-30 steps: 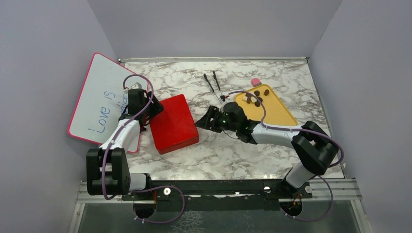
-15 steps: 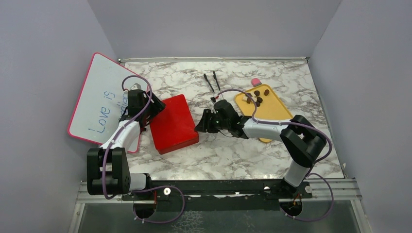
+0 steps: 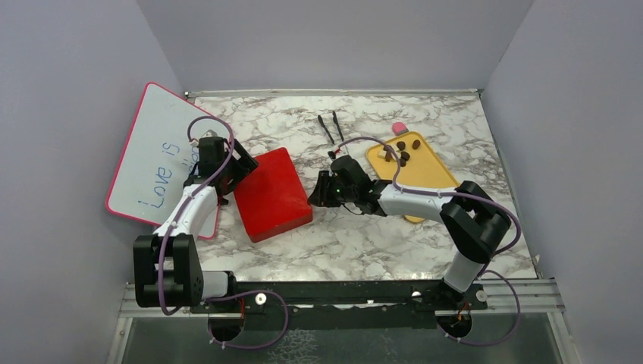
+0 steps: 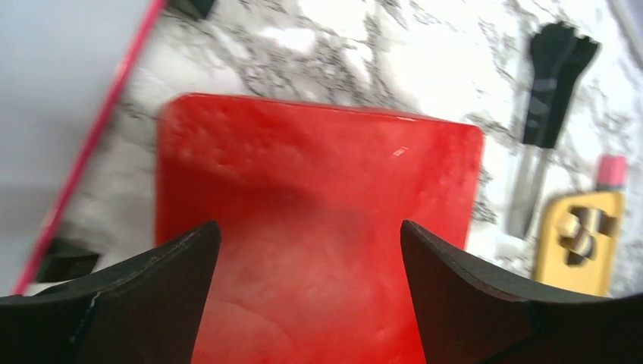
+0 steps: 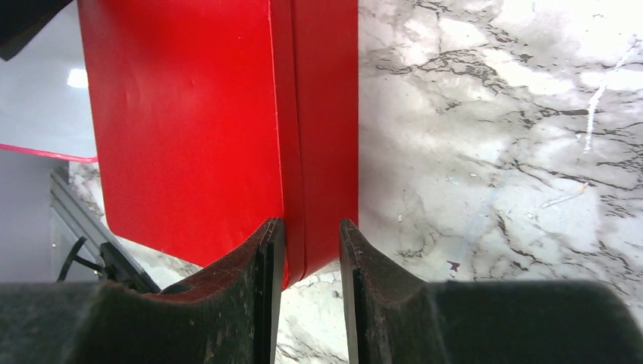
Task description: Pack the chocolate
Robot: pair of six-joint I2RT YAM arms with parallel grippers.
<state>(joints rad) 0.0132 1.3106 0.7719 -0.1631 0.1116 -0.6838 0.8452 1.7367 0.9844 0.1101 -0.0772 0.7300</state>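
The chocolate is several small dark pieces at the far end of a yellow tray; the left wrist view also shows the chocolate. A closed red box lies left of centre on the marble table. My left gripper hangs over the box's left edge, jaws wide open with the red lid beneath them. My right gripper is at the box's right edge. In the right wrist view the right gripper has its jaws part open beside the red box at a corner.
Black tongs lie at the back centre. A small pink block sits by the tray's far tip. A pink-framed whiteboard leans at the left wall, just behind my left arm. Grey walls enclose the table.
My right gripper came down at the box's right edge and narrowed. My left gripper's jaws opened wider over the box.
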